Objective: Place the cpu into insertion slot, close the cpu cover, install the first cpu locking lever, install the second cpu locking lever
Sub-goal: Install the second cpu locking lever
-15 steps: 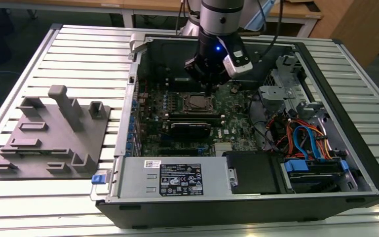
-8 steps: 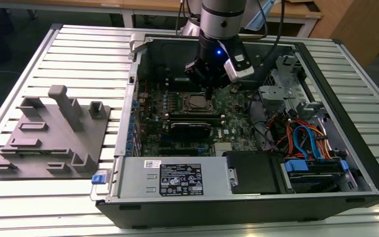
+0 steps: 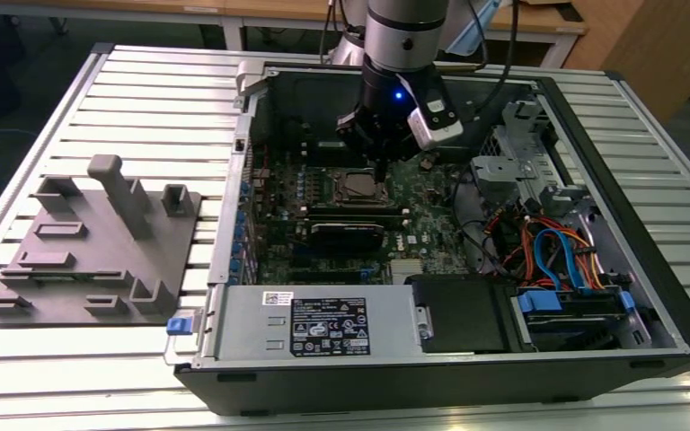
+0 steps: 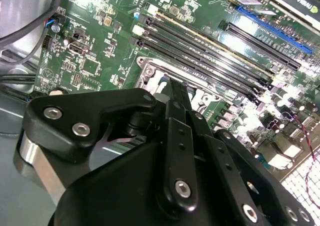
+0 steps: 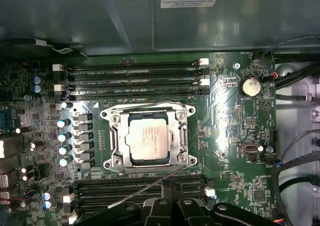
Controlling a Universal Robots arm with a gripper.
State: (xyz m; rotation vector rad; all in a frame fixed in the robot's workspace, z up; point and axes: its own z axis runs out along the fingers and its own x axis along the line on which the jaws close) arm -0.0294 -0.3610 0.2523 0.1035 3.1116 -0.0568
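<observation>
One cpu (image 5: 148, 141) lies seated in the insertion slot (image 5: 116, 162) just ahead of our claw (image 5: 170, 192), with the cpu cover (image 5: 176, 117) shut flat around it. We see the claw's fingers (image 4: 176, 97) pressed together, holding nothing, beside a thin lever (image 5: 145, 185).

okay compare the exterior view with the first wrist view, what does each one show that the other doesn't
Exterior view: the whole open computer case on a slatted table, the grey fixture block at the exterior view's left, and the arm over the board.

First wrist view: close detail, the cpu cover lying down around the cpu, a thin locking lever slanting free beside the socket, and a round coin cell.

Both: the green motherboard with the chip seated in the insertion slot.
</observation>
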